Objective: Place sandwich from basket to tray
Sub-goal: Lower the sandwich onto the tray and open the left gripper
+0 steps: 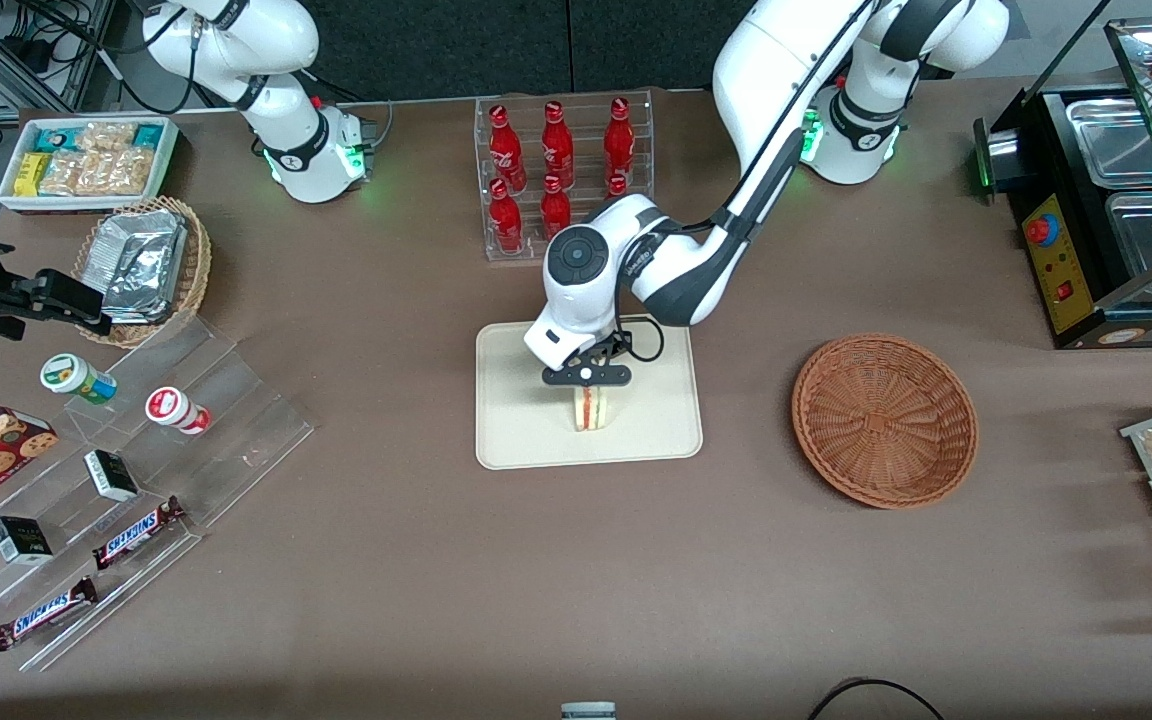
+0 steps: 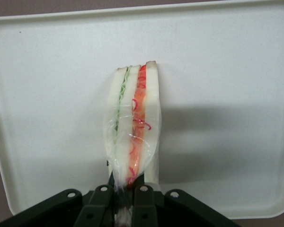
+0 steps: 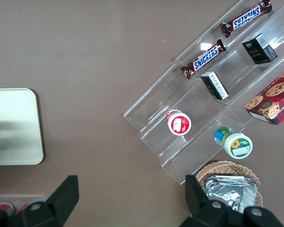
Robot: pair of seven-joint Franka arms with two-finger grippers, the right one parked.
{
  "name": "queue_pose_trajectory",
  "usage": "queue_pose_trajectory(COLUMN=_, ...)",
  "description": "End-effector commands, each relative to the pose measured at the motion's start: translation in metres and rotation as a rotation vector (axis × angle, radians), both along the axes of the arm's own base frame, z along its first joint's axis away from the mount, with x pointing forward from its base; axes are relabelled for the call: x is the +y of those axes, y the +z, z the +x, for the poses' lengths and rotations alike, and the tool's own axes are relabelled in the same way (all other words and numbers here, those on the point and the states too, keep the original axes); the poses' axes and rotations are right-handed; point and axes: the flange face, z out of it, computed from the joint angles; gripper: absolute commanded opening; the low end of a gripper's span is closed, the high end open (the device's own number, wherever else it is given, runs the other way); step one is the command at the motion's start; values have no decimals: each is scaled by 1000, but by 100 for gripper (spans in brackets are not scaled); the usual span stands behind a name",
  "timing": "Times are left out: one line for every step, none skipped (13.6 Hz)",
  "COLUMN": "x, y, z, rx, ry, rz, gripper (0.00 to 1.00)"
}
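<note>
The sandwich [image 1: 591, 407] [image 2: 134, 123], a pale wedge in clear wrap with red and green filling stripes, stands on edge over the middle of the cream tray [image 1: 516, 440] [image 2: 227, 118]. My left gripper [image 1: 587, 377] [image 2: 124, 201] is directly above it, shut on the wrap at the wedge's upper end. Whether the sandwich rests on the tray or hangs just off it I cannot tell. The reddish-brown wicker basket [image 1: 884, 418] sits on the table toward the working arm's end, with nothing in it.
A clear rack of red bottles [image 1: 561, 170] stands farther from the front camera than the tray. Acrylic steps with snack bars and cups [image 1: 116, 480], a tan basket of foil packets [image 1: 146, 265] and a white snack bin [image 1: 86, 160] lie toward the parked arm's end. A black food warmer [image 1: 1106, 200] stands at the working arm's end.
</note>
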Motion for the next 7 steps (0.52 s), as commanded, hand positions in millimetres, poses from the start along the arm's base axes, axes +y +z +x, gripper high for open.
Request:
queue_pose_trajectory(x=-10, y=-2, z=-3, rx=-12, ry=20, rz=1, gripper=40)
queue_pose_trajectory(x=-9, y=-3, z=-2, rx=-13, ry=27, rz=4, gripper=90)
queue_pose_trajectory(x=-9, y=2, z=-1, rx=-16, ry=30, rz=1, gripper=99)
queue_pose_trajectory(x=-7, y=11, z=2, rx=-21, ry=35, rz=-3, gripper=99)
queue_pose_trajectory(x=-5, y=22, z=6, rx=-33, ry=42, rz=-13, gripper=99)
queue_pose_trajectory(x=-2, y=34, z=8, rx=-39, ry=50, rz=-15, gripper=99)
queue_pose_trajectory(x=3, y=48, z=13, rx=-40, ry=62, rz=-9, gripper=99)
